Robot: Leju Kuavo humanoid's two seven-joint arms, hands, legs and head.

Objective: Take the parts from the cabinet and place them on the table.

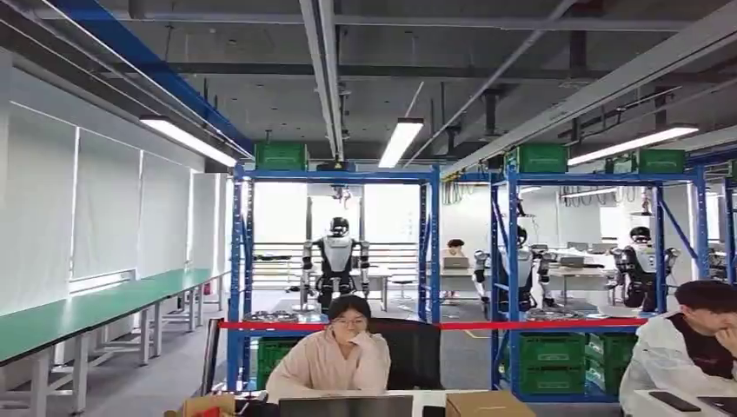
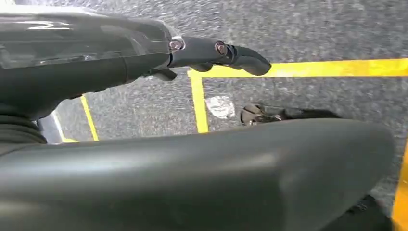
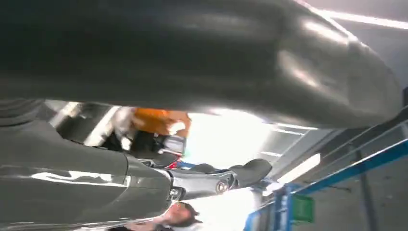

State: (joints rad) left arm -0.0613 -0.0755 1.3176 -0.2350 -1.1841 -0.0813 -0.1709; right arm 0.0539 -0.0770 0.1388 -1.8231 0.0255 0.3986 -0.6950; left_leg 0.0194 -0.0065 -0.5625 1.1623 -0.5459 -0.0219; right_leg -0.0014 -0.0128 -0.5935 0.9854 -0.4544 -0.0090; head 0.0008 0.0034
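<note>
With both the left hand (image 2: 144,62) and right hand (image 3: 144,183) holding nothing, fingers loosely apart, I judge the robot should first approach the blue shelves (image 1: 335,261), far ahead of them.

A grey speckled floor (image 2: 312,29) lies beneath the left hand (image 2: 144,62), crossed by yellow tape lines (image 2: 308,69) that meet at a corner just below its fingers (image 2: 240,57). A crumpled pale scrap (image 2: 220,106) rests on the floor beside the tape, near that corner.
</note>
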